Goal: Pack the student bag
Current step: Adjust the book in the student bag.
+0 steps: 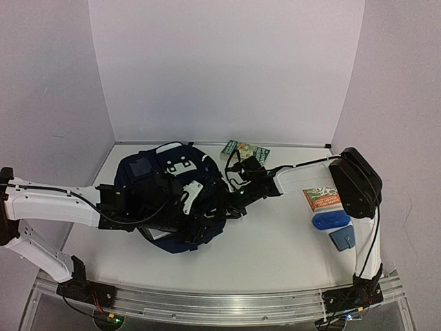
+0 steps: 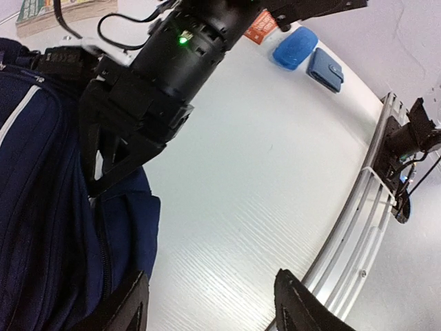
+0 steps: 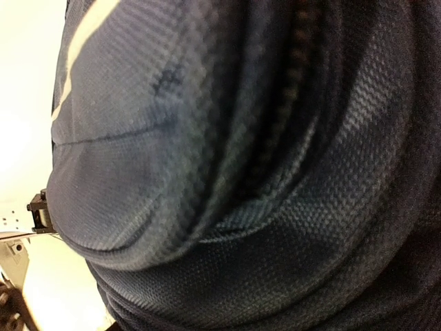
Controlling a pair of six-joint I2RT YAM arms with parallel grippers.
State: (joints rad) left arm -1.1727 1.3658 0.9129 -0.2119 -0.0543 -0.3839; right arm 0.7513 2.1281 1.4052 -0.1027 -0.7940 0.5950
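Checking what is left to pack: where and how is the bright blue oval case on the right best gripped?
Probably the blue case at its middle, fingers across its short width, from straight above: it lies flat, long and rounded. The orange book on its far side and the wallet on its near side lie close, so room is tight.

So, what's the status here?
Left gripper open beside bag. Right gripper on bag, grip unclear. Pouch, wallet, orange book lie outside.

The right gripper (image 2: 103, 172) is seen with fingertips buried in the student bag (image 3: 275, 172), grip not readable; right ahead, blurred fabric is cut off by every edge but the left.
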